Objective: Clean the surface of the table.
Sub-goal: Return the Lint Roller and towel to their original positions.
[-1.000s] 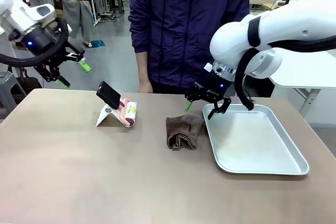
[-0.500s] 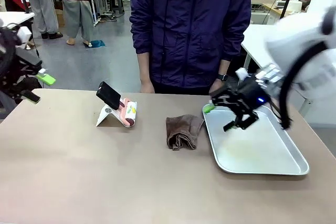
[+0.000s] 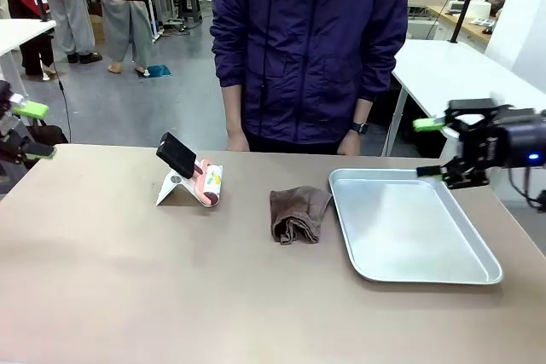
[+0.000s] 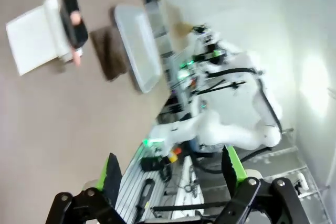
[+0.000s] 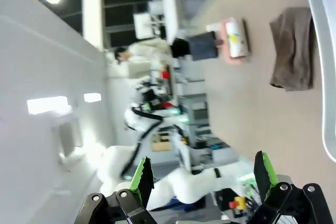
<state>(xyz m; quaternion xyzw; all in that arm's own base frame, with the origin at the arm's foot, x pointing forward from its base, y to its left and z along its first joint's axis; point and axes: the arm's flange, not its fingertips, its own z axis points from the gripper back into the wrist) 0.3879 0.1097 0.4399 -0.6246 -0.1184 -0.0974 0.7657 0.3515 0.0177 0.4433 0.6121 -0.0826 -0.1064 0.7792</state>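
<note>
The table [image 3: 171, 287] has a matte brownish-taupe top. On it lie a crumpled brown cloth [image 3: 297, 213] at the middle and a pink-and-white lint roller [image 3: 207, 181] leaning on a white stand. My left gripper [image 3: 26, 131] hangs open and empty off the table's far left end. Beyond the tray's far right corner, my right gripper [image 3: 431, 147] is open and empty too. The left wrist view shows its gripper [image 4: 172, 171] open, with the table [image 4: 42, 119], roller [image 4: 71, 14] and cloth [image 4: 107, 53] far off. In the right wrist view the gripper [image 5: 203, 174] is open, well away from the cloth [image 5: 291, 48] and roller [image 5: 233, 38].
A metal tray [image 3: 409, 270] lies on the table's right part, next to the cloth. A person in a dark jacket [image 3: 307, 40] stands at the far edge, hands hanging by the table. White tables stand behind, left and right.
Both arms have drawn back outward. The right gripper swung from the tray's far left corner to beyond its right side. The left gripper moved to the table's left end.
</note>
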